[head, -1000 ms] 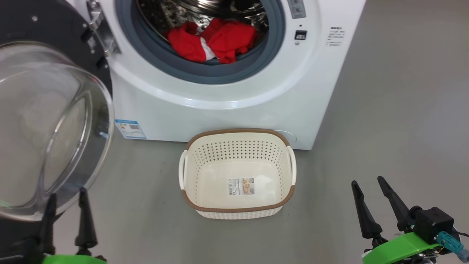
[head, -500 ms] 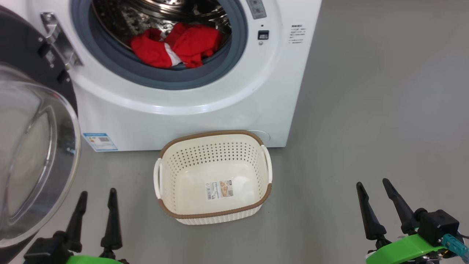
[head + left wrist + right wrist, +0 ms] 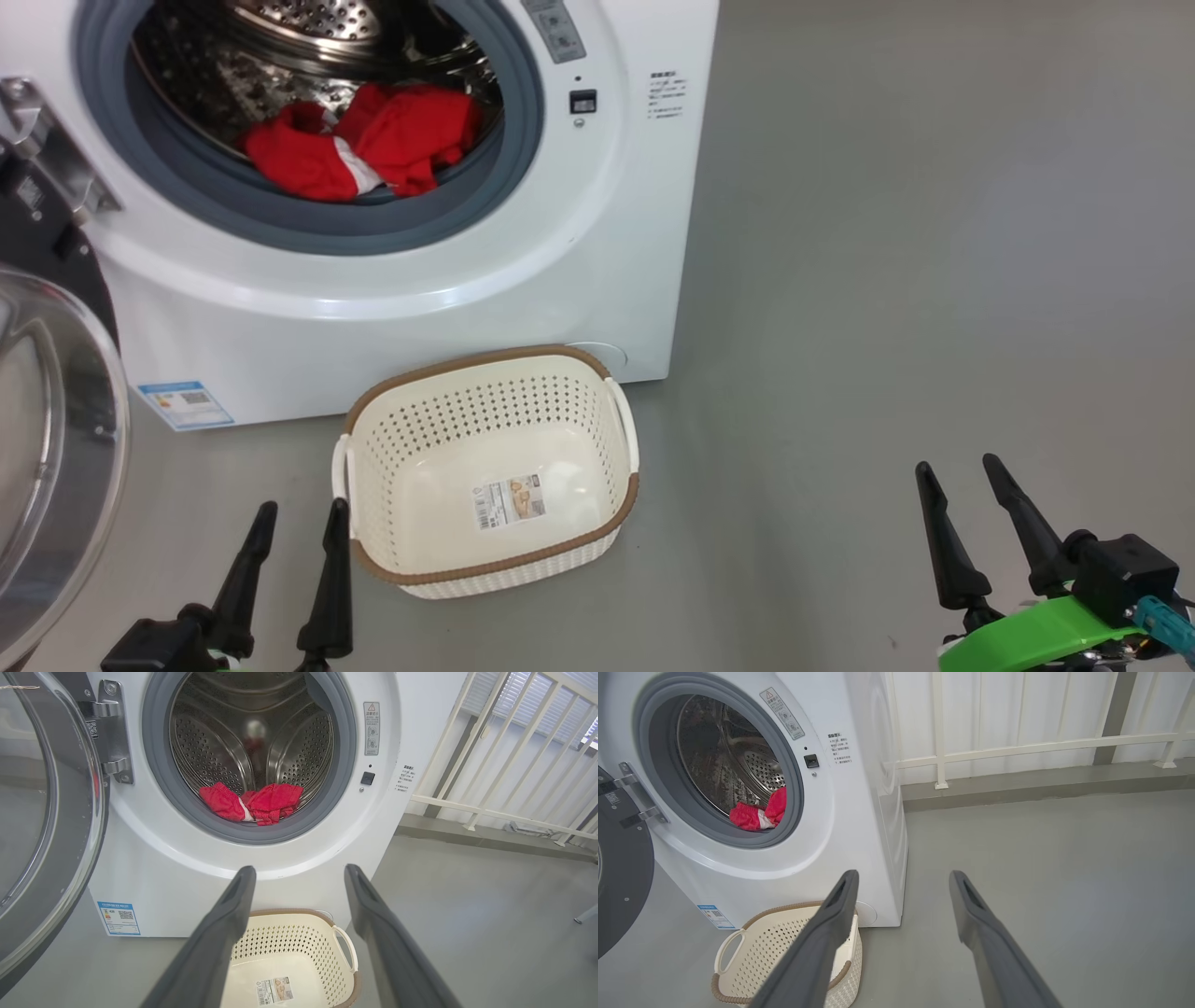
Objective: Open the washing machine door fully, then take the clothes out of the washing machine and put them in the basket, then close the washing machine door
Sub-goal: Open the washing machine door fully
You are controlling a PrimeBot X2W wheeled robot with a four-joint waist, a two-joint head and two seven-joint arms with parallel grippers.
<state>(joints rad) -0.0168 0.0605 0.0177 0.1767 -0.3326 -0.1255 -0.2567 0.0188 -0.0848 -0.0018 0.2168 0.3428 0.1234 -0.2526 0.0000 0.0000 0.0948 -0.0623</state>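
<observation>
Red clothes (image 3: pixel 252 804) beyond the left gripper's (image 3: pixel 300 870) spread, empty jaws (basket (image 3: pixel 289 947) just beneath). Right gripper (image 3: pixel 903 875) equally splayed; white railing (image 3: pixel 1017 749) beyond, per wrist views.

The head view looks steeply down from high above on the big white boxy front-loading washing machine (image 3: pixel 373 317) and the small cream perforated plastic basket (image 3: pixel 495 411), both ahead of the left gripper (image 3: pixel 302 507). The left wrist view sits lower and faces the machine's opening squarely. The right wrist view sees it obliquely, from further right. All three views share both things.
</observation>
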